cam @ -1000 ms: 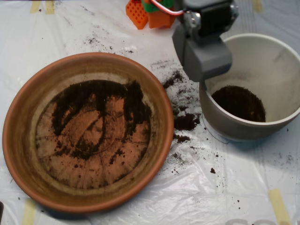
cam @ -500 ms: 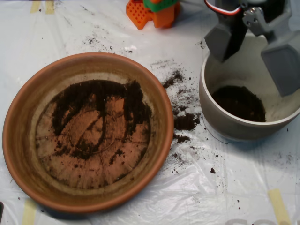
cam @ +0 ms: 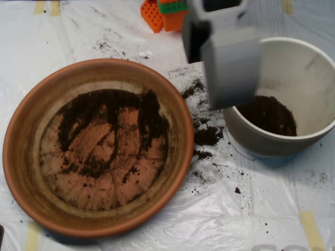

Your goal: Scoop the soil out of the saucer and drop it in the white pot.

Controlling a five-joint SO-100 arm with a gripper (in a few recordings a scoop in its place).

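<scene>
- My scoop [cam: 230,65] hangs blurred over the white pot's left rim, and its two shells are spread wide; no earth shows on it from above.
- The white pot [cam: 309,63] sits at about two o'clock from the table's middle. A dark heap lies low in its well toward six o'clock, and its pale wall is bare above that.
- Between pot and dish, spilled crumbs [cam: 207,136] lie on the plastic sheet [cam: 246,219], a loose trail running from twelve down to six o'clock along the dish's right side.
- The saucer [cam: 21,157] fills the left half. The soil [cam: 112,112] in it is a thin smear, thickest from eleven round to three o'clock of the floor, with bare ridged clay showing at the centre and toward six.
- I judge this earth light, dry and crumbly: it will not hold a shape, and it sheds at any tilt or jolt.
- It has no handle to take, so I would bite at the thickest band near one o'clock, shells wide, skimming the clay.
- The ridges may snag my edges, and thin patches will yield little.
- An orange block [cam: 165,14] stands at twelve o'clock.
</scene>
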